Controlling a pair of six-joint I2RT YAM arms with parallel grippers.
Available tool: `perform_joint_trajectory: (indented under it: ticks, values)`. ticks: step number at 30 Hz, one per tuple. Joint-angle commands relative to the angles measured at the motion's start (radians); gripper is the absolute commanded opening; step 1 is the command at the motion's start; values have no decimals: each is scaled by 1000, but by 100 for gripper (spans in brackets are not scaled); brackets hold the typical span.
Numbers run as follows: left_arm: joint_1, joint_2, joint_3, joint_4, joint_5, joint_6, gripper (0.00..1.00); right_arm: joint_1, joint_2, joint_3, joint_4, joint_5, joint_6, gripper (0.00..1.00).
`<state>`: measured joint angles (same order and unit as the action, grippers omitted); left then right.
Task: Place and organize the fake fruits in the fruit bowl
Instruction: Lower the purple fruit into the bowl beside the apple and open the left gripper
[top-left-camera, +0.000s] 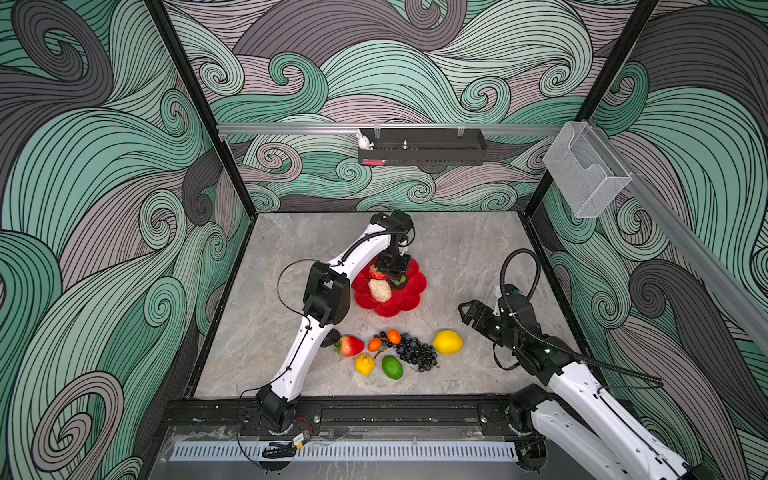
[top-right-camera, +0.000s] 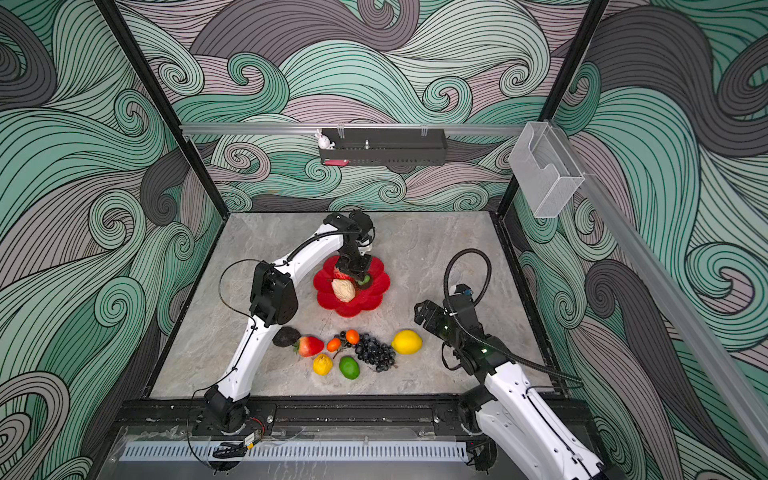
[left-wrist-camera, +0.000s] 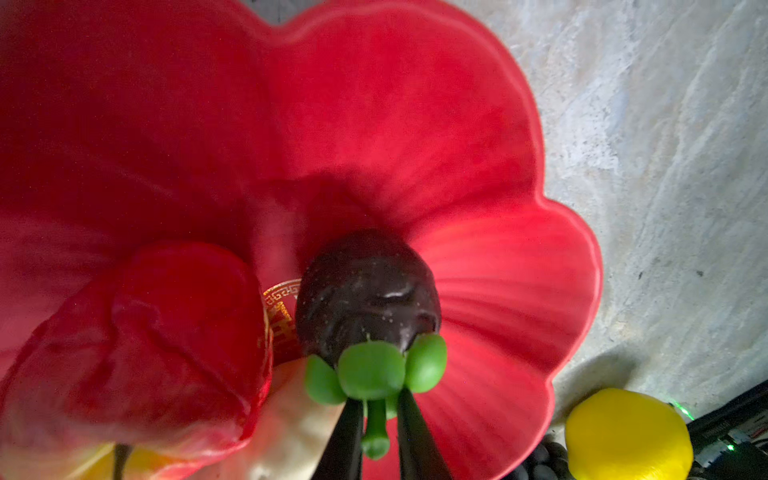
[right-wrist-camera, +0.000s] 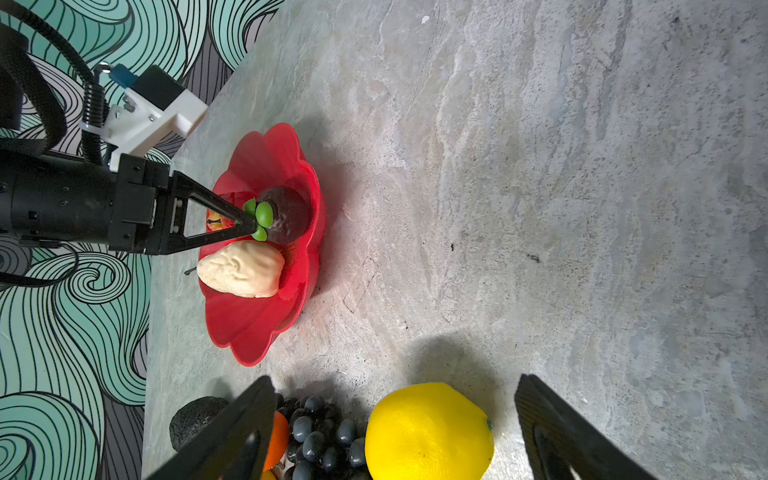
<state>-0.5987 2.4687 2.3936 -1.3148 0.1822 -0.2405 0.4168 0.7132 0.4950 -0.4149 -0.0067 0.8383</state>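
Red and glossy, the flower-shaped plastic fruit bowl (top-left-camera: 409, 300) sits near the middle of the grey stone-look table (top-left-camera: 478, 257), a touch toward 12 o'clock in both top views. Three of the fake fruits lie in it: a cream, wrinkled pear-shaped piece (top-left-camera: 380, 290) across the centre, a red apple-like fruit (left-wrist-camera: 166, 332) at about 11 o'clock, and a dark brown round fruit with green leaves and stem (left-wrist-camera: 368, 291) at about 1 o'clock, resting on the bowl's floor.

My left gripper (left-wrist-camera: 379, 399) points down into the bowl with its two black fingers (left-wrist-camera: 415, 436) a narrow way apart on either side of that green stem. I cannot tell whether they pinch it or have let go.

The other fruits lie loose toward 6 o'clock. A big yellow lemon (top-left-camera: 448, 342) is at 5, and a dark grape bunch (top-left-camera: 415, 352) is beside it. Then come two small orange fruits (top-left-camera: 394, 336), a green lime (top-left-camera: 392, 367), a small yellow fruit (top-left-camera: 365, 364), a red strawberry (top-left-camera: 351, 345) and a black lumpy fruit (top-right-camera: 286, 336) at 7.

My right gripper (top-left-camera: 466, 308) hovers at 4 o'clock from the bowl, near the lemon, with its jaws spread wide and nothing in them.
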Motion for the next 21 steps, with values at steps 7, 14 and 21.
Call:
perform_joint_trajectory:
  ticks: [7, 14, 21]
  values:
    - [7, 9, 65, -14, -51, -13, 24, 3, 3, -6, 10, 5, 5, 91]
    - [8, 1, 65, -14, -20, -14, 28, 4, 5, -4, 8, 5, 5, 91]
    - [8, -43, 66, -32, 34, -6, 36, 3, 9, 8, -2, -8, -13, 91]
